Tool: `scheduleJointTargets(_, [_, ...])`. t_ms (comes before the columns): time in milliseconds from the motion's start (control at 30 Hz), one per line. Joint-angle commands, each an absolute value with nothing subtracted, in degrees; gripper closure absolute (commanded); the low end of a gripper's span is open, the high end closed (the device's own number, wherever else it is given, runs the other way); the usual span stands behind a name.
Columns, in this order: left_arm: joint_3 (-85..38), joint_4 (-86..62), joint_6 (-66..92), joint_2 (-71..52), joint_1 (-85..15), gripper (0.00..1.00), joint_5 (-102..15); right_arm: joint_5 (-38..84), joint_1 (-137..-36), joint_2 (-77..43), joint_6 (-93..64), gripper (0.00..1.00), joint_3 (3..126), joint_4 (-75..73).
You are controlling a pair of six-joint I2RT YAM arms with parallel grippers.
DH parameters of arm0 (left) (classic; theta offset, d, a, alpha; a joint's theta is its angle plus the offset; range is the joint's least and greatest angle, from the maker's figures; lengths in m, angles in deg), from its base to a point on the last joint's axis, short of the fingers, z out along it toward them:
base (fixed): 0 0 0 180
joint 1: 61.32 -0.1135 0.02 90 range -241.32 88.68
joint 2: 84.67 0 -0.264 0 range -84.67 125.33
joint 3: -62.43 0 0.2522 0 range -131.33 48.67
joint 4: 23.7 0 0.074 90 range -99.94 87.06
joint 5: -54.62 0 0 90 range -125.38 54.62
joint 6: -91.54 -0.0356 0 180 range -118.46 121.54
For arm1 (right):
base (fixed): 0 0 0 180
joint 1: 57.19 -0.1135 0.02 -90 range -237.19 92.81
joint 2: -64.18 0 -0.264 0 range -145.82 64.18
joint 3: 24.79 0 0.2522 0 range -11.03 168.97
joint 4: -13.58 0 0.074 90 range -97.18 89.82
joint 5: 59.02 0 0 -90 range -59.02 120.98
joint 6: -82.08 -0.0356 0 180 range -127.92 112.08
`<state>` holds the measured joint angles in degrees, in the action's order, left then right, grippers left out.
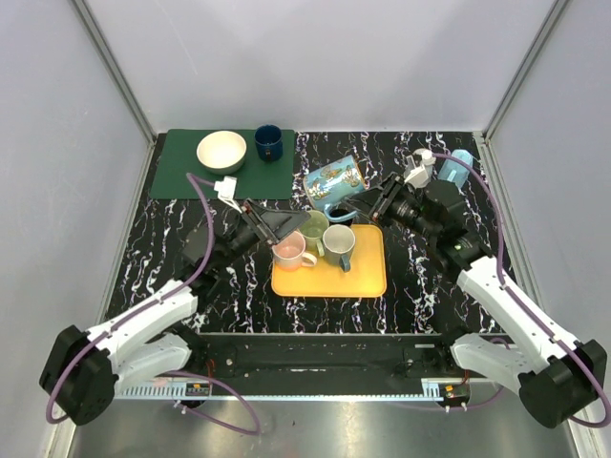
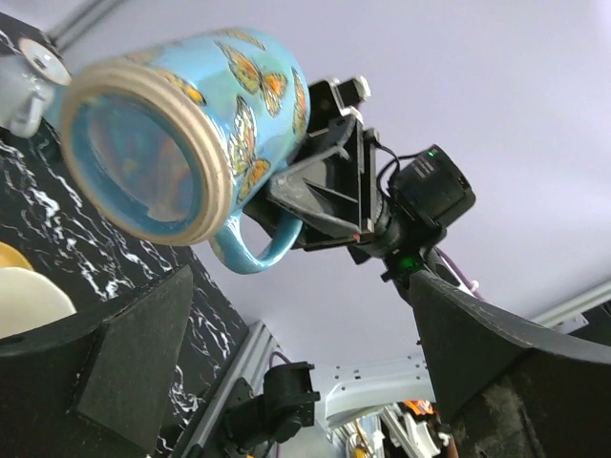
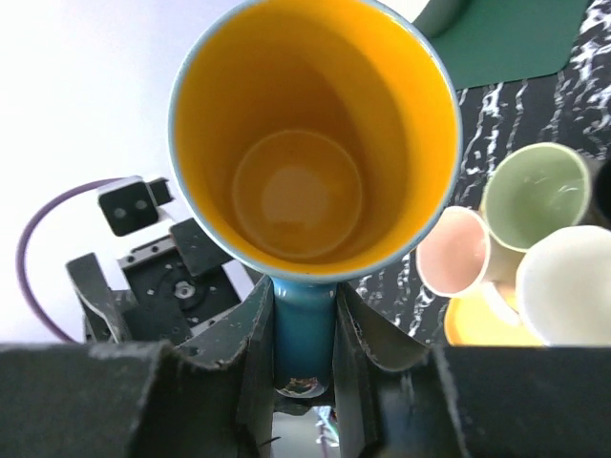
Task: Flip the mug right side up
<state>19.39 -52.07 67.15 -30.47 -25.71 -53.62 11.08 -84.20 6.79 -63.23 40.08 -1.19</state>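
The right arm is doing the work here: its gripper (image 1: 370, 202) is holding the blue butterfly mug (image 1: 334, 179) in the air just beyond its fingertips, both fingers clamping the handle (image 3: 304, 329). The mug is lying roughly on its side, with its long axis running across from one arm to the other. Its mouth is facing back at the right wrist and its base is pointing toward the left gripper (image 1: 274, 225). That gripper's fingers (image 2: 134, 367) are standing wide apart, holding nothing, near the mug but clear of it. How steeply the mug is tilting is hard to judge from above.
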Motion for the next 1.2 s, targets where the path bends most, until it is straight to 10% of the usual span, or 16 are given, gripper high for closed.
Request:
scheduleJointTargets(0, [16.25, -62.51, 67.12, -28.15, -22.40, 0.01, -54.54, 6.20, -84.26, 7.76, -71.47, 1.00, 41.26, 21.45])
scheduleJointTargets(1167, [1.57, -70.76, 71.15, -8.29, -19.05, 0.46, -54.10, 2.50, -84.70, 10.13, -70.33, 1.00, 36.87, 22.24])
